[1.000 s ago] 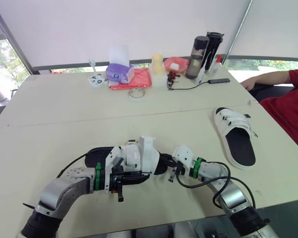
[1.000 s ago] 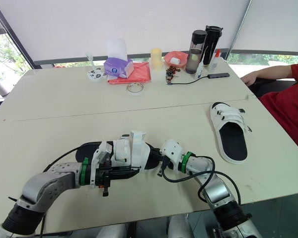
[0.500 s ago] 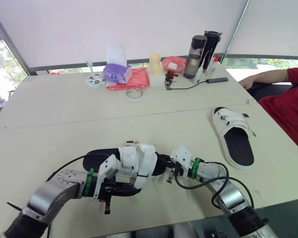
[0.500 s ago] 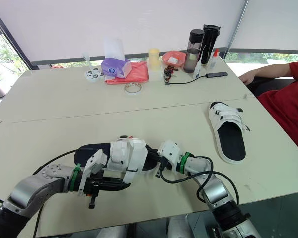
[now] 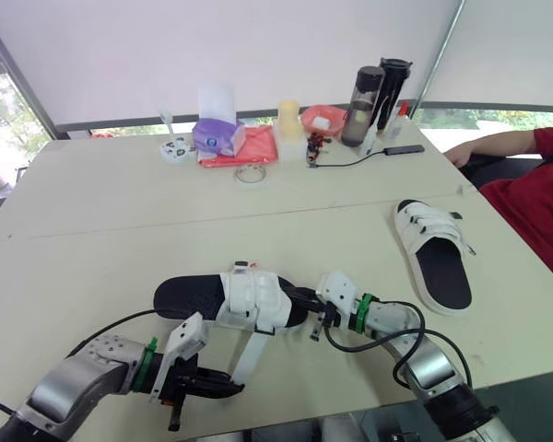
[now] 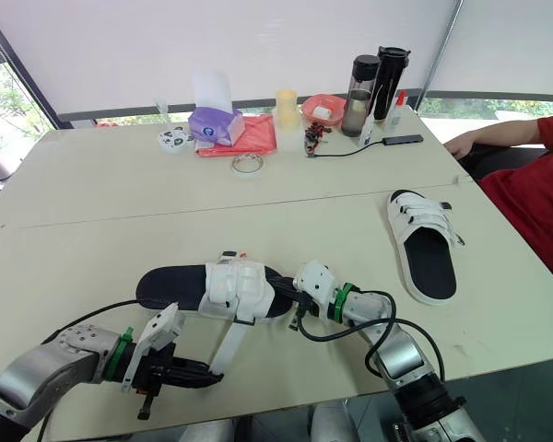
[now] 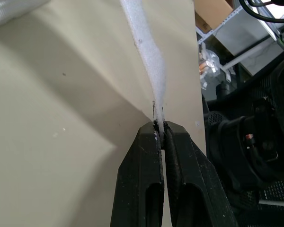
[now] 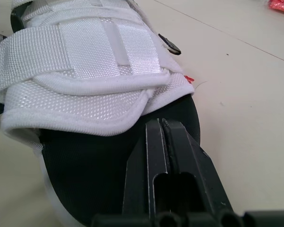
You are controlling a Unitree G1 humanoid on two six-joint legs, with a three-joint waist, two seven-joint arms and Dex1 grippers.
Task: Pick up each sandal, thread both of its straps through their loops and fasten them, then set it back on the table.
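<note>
A white-strapped sandal with a black footbed (image 5: 249,299) lies flat near the table's front edge. One long white strap (image 5: 247,354) trails from it toward me. My left gripper (image 5: 223,388) is shut on the strap's end (image 7: 158,106), low over the table. My right gripper (image 5: 319,319) is at the sandal's right end, fingers (image 8: 156,142) shut and resting on the black footbed (image 8: 85,161) just in front of the white upper (image 8: 85,71). A second sandal (image 5: 436,252) lies apart at the right, both straps across it.
Along the table's far edge stand a tissue pack (image 5: 219,135), red cloth (image 5: 244,147), two dark bottles (image 5: 376,89), a red bowl (image 5: 324,118) and a cable (image 5: 364,158). A person in red (image 5: 535,198) sits at the right, with an arm on the table.
My left gripper has drawn back toward the near edge, pulling the strap out long. The sandal has settled flat on the table. The right gripper has stayed put.
</note>
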